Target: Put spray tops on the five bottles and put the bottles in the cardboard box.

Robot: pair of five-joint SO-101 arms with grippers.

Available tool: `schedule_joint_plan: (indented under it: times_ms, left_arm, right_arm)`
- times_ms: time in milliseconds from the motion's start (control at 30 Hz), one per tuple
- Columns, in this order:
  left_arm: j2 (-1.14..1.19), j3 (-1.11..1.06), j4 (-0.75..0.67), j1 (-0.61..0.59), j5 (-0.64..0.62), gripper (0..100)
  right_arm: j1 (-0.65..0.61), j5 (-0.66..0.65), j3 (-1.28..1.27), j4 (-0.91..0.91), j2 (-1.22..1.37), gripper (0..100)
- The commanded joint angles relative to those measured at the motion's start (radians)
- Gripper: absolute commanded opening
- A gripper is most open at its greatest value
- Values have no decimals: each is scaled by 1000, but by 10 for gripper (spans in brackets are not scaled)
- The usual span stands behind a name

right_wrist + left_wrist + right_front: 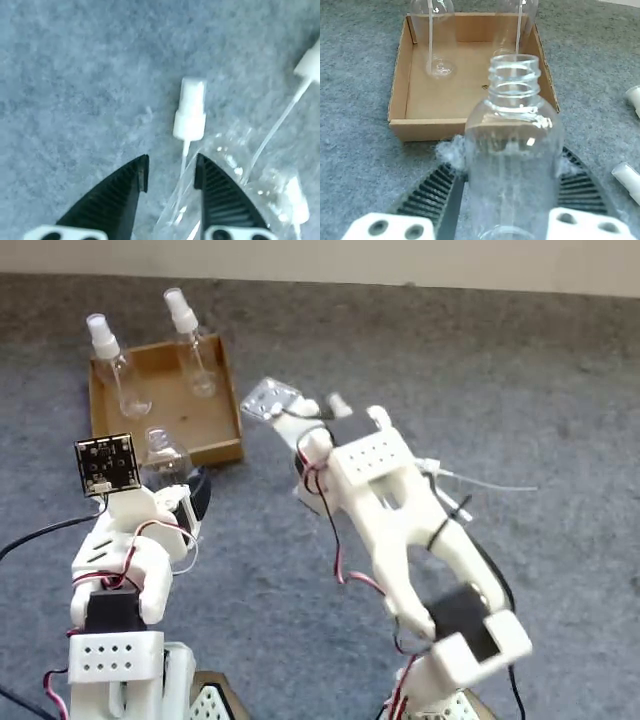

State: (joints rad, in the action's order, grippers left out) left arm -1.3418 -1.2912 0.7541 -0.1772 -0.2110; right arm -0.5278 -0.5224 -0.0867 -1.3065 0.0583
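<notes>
Closest to you, your left gripper (510, 170) is clamped round the belly of an uncapped bottle (514, 95). It holds the bottle upright with the open neck on top, which I read as presenting the mouth so a top can go in from above.

Your right gripper (171, 172) is down by the grey carpet (75, 75), jaws a narrow gap apart and gripping nothing. The thin dip tube of a loose spray top (190, 117) runs into that gap, so closing here would probably pinch the tube rather than the head (a flimsy hold, likely to swing). A second spray top (309, 65) lies near it, its tube trailing past what looks like a clear bottle (240, 195) on its side.

Farther out, just beyond the held bottle, the cardboard box (427, 129) has two capped bottles (125, 380) standing inside. By my count that is two done, with this as the third.
</notes>
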Motion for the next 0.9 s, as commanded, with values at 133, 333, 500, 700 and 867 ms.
schedule_joint_plan:
  times_ms: [133,333,500,700,867]
  left_arm:
    - [-19,7,-21,-8,-12,161]
    - [-19,7,-23,-8,-12,161]
    - [-19,5,-21,-5,-11,161]
    - [-19,5,-21,-4,-11,161]
    - [-19,5,-25,-4,-11,161]
  right_arm:
    - [-12,-106,231,-16,176,235]
    - [-12,-109,234,-5,285,235]
    - [-12,-109,234,-5,358,235]
    - [-4,-110,234,-5,367,196]
    - [1,-110,234,-5,366,63]
